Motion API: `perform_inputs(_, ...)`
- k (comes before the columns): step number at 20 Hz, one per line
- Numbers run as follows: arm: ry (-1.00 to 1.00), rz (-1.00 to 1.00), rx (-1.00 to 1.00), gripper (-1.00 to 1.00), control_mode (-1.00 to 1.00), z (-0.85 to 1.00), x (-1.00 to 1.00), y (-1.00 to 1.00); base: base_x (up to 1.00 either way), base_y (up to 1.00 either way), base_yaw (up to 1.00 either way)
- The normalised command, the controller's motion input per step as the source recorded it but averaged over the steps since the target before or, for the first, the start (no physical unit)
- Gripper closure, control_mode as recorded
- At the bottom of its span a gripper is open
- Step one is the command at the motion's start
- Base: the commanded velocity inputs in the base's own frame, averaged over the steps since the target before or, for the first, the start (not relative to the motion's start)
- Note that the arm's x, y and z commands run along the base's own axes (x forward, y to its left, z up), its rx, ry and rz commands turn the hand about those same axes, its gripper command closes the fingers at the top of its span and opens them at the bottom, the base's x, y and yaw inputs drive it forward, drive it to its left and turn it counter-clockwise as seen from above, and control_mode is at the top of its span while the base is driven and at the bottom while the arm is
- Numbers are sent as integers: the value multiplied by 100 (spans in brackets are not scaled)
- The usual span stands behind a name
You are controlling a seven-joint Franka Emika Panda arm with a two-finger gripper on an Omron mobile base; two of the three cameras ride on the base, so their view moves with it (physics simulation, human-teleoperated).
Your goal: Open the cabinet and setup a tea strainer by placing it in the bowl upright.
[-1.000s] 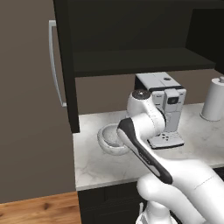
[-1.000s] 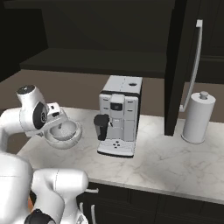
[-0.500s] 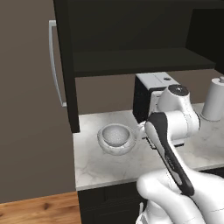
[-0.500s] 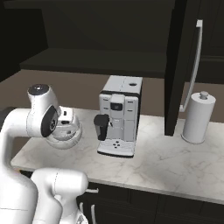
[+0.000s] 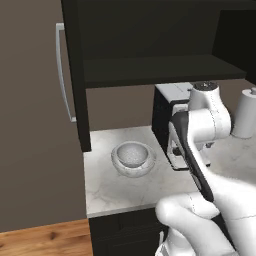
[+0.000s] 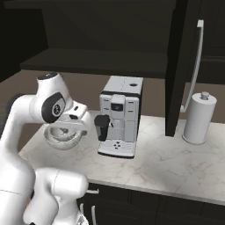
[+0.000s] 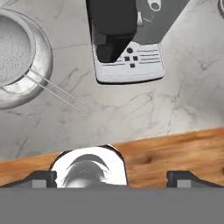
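Rising bent over the marble counter (image 5: 107, 192), hand pointing down in front of the coffee machine (image 6: 118, 115). Gripper (image 7: 111, 176) standing wide, holding and touching nothing. Sitting at ten o'clock in the hand view: mesh strainer (image 7: 13, 50), seemingly upright inside the round glass bowl (image 7: 41, 74), thin wire handle reaching toward four o'clock. Hanging open above: dark cabinet (image 5: 75, 75).

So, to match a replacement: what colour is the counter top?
White marble with grey veins, the counter top; clearest in the hand view.
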Motion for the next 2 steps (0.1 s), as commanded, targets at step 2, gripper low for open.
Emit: perform_inputs(2, 25, -3, 3, -100, -100, 59, -37, -14, 0, 0, 0)
